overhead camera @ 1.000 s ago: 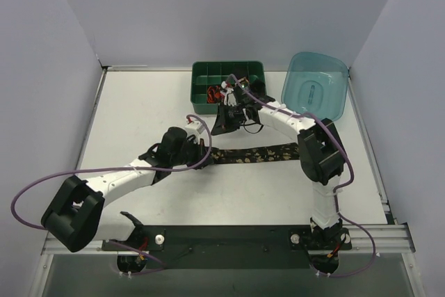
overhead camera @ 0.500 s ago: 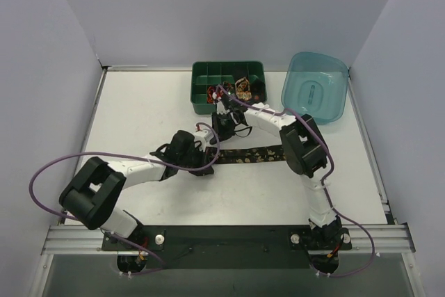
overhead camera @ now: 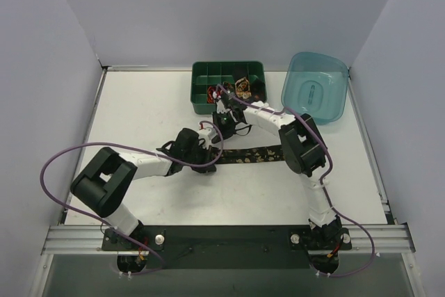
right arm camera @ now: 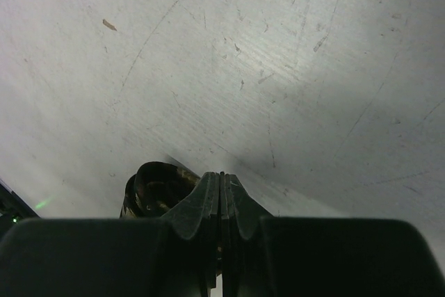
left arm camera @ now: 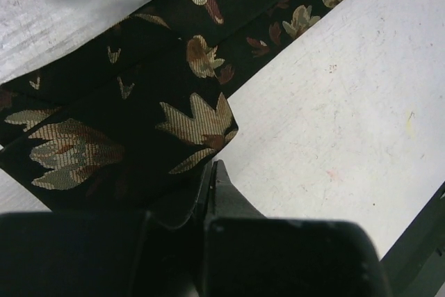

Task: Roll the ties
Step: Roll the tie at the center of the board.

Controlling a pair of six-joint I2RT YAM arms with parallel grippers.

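Note:
A long black tie [overhead camera: 254, 153] with gold leaf motifs lies flat across the table's middle. My left gripper [overhead camera: 208, 158] is at its left end. In the left wrist view the shut tips [left arm camera: 214, 166] rest against the edge of the tie's pointed end [left arm camera: 139, 102]; I cannot tell whether any fabric is pinched. My right gripper [overhead camera: 226, 129] hangs just behind the strip, jaws shut [right arm camera: 221, 175]. A small dark curl of tie fabric [right arm camera: 154, 187] sits against its left finger. Rolled ties [overhead camera: 243, 88] lie in the green tray [overhead camera: 208, 65].
A translucent teal tub [overhead camera: 316, 88] stands at the back right beside the tray. Purple cables loop off both arms. Grey walls close in the table on the left, back and right.
The right gripper came down a little just behind the strip. The left arm shifted a little and its gripper stayed at the tie's left end.

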